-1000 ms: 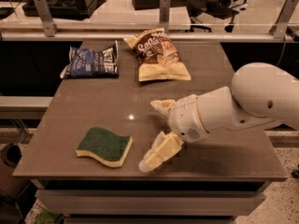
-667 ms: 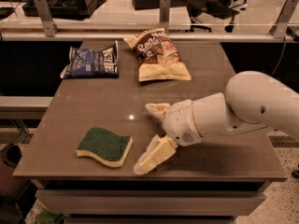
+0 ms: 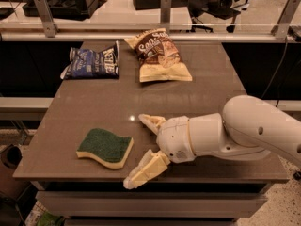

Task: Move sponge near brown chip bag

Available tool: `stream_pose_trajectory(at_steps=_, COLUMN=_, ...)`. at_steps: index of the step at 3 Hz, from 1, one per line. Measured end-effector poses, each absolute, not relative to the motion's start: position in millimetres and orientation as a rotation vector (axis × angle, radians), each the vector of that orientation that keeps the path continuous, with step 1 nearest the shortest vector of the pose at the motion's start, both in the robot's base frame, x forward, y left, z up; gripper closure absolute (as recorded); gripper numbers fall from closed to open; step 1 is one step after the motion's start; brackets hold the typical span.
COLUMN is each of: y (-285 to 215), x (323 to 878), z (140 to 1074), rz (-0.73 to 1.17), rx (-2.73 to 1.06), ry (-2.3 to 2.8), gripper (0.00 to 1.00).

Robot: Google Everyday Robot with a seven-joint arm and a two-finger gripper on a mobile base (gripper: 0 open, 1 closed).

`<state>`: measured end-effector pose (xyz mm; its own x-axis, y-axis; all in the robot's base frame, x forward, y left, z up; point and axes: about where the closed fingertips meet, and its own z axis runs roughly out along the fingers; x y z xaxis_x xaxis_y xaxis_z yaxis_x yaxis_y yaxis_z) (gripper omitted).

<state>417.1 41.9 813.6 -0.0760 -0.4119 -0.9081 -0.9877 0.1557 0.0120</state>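
The sponge (image 3: 104,147), dark green on top with a pale yellow foam layer, lies flat near the table's front left. The brown chip bag (image 3: 158,55), brown in the middle with cream ends, lies at the back centre. My gripper (image 3: 137,149) is just right of the sponge, low over the table, with its cream fingers spread wide: one fingertip (image 3: 145,120) behind, the other (image 3: 130,181) at the front edge. It holds nothing and does not touch the sponge.
A blue chip bag (image 3: 92,62) lies at the back left, beside the brown one. The brown table (image 3: 225,98) ends in a front edge just under my lower finger. A metal rail (image 3: 160,36) runs behind the table.
My gripper and arm have moved left toward the sponge, closing the gap. The sponge and both bags have not moved.
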Motion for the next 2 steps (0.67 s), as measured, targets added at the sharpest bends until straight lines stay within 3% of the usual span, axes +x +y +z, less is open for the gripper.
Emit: stream_pose_trajectory(at_steps=2, y=67.2, x=405.0, z=812.6, rz=1.008, rx=-1.341, ry=1.521, gripper=0.40)
